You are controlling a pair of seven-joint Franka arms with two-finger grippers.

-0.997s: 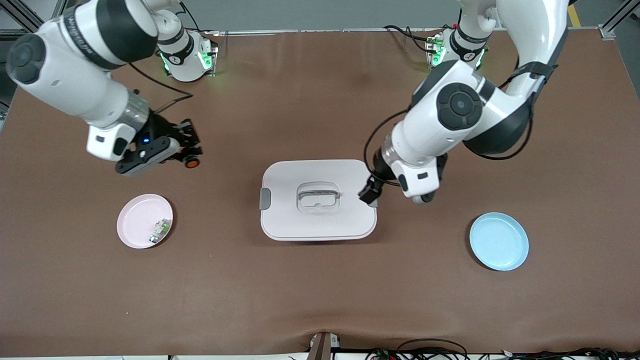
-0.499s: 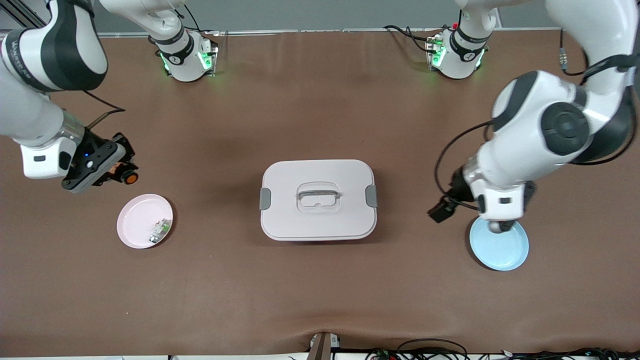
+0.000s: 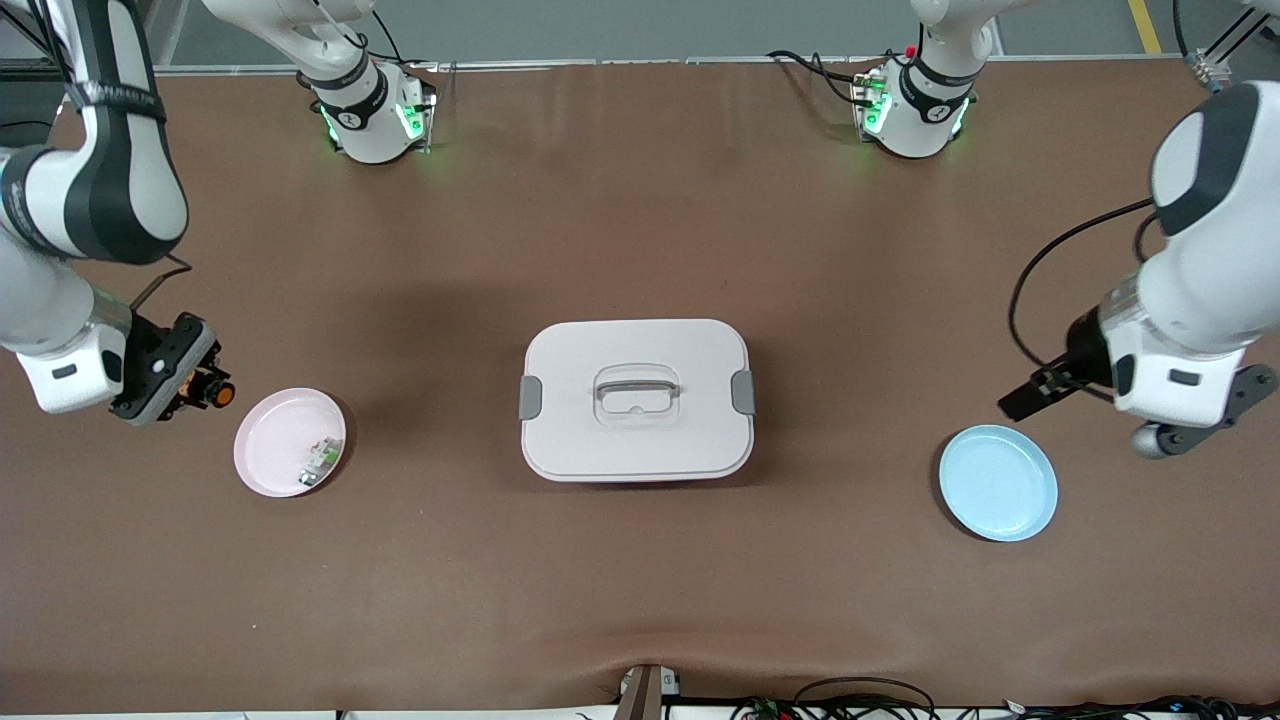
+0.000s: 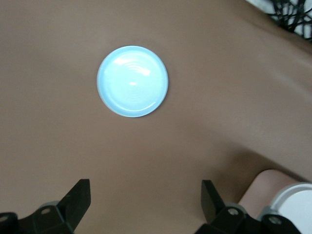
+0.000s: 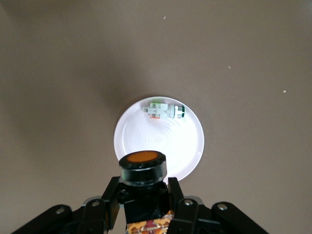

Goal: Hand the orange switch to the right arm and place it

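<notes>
Two grippers up: right gripper (image 3: 205, 385) is clamping the stubby black orange-capped switch (image 3: 222, 395) over bare table beside the pink plate (image 3: 270, 455), which is holding a small white-and-green part (image 3: 320, 460). Left gripper (image 4: 144, 204) is hanging wide open, holding nothing, near the empty blue plate (image 3: 998, 483).

Robotics lab test bench

Two white jointed arms (image 3: 90, 190) bolted on green-lit bases (image 3: 372, 118) along a brown-matted table (image 3: 640, 560), loose black cables (image 3: 860, 700) at its near edge.
</notes>
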